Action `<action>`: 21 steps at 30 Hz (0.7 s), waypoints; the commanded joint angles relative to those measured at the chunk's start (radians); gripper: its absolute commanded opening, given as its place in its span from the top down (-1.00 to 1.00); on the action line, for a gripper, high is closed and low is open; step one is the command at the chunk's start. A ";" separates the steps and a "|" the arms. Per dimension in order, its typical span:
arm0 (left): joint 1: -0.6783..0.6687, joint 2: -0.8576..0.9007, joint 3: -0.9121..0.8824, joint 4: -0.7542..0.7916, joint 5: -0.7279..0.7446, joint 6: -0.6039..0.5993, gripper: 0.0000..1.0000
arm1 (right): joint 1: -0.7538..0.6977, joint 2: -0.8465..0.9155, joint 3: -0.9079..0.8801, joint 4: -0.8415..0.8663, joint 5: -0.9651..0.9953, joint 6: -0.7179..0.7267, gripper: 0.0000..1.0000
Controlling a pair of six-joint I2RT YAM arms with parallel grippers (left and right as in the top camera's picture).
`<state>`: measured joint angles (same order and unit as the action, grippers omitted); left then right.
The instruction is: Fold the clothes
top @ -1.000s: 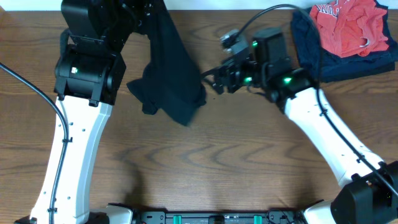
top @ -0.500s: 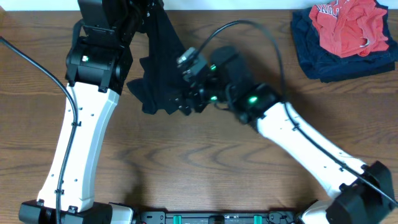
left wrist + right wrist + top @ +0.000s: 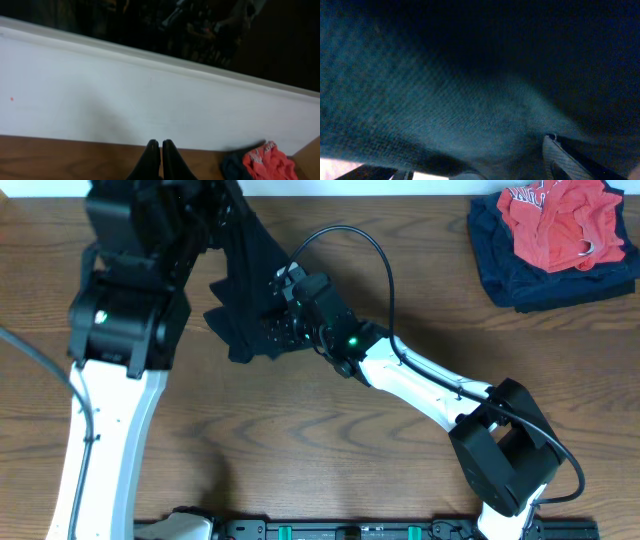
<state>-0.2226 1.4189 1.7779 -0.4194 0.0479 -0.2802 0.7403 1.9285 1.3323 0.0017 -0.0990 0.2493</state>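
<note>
On the brown wood-grain tabletop (image 3: 330,440), the right arm's white link (image 3: 420,385) is stretching from the near edge, right of centre, diagonally toward the far left. The right gripper (image 3: 278,332) is sitting at the lower right margin of the black thin-fabric garment (image 3: 262,275), left of the tabletop's middle and toward the far edge. In the right wrist view dark weave is filling nearly the whole frame. Only one ribbed finger (image 3: 562,159) is showing at the lower right, but this gripper is parted, not clamped.

The garment's bunched lower part is resting on the wood, and its upper part is rising as a narrow band toward the far edge. There the left gripper (image 3: 161,159) is holding it: in the left wrist view the two black fingers are pressing together with only a thin seam between them. The left arm's white link (image 3: 105,430) is running along the left edge.

At the far right corner a crumpled red garment with white lettering (image 3: 560,225) is lying on top of a folded dark navy garment (image 3: 500,275). Beyond the far edge a white wall (image 3: 150,95) is standing.
</note>
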 commanded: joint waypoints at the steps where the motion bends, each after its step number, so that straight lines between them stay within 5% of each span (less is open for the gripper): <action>1: 0.003 -0.045 0.015 -0.016 -0.008 0.018 0.88 | 0.000 0.014 0.008 0.044 0.040 0.050 -0.35; 3: 0.003 -0.052 0.015 -0.034 -0.008 0.018 0.88 | 0.000 0.018 0.008 0.058 0.039 0.066 0.15; 5: 0.004 -0.056 0.015 -0.050 -0.008 0.023 0.88 | 0.000 0.017 0.008 0.059 0.039 0.080 0.90; 6: 0.004 -0.056 0.015 -0.056 -0.008 0.035 0.88 | 0.000 0.014 0.008 0.058 0.036 0.080 0.98; 17: 0.005 -0.061 0.015 -0.104 -0.219 0.146 0.88 | -0.142 -0.183 0.009 -0.225 -0.020 -0.026 0.98; 21: 0.008 -0.060 0.015 -0.111 -0.224 0.149 0.88 | -0.243 -0.249 0.009 -0.271 -0.217 -0.077 0.98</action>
<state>-0.2222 1.3735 1.7779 -0.5343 -0.1242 -0.1669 0.5568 1.7397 1.3315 -0.2623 -0.1669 0.2344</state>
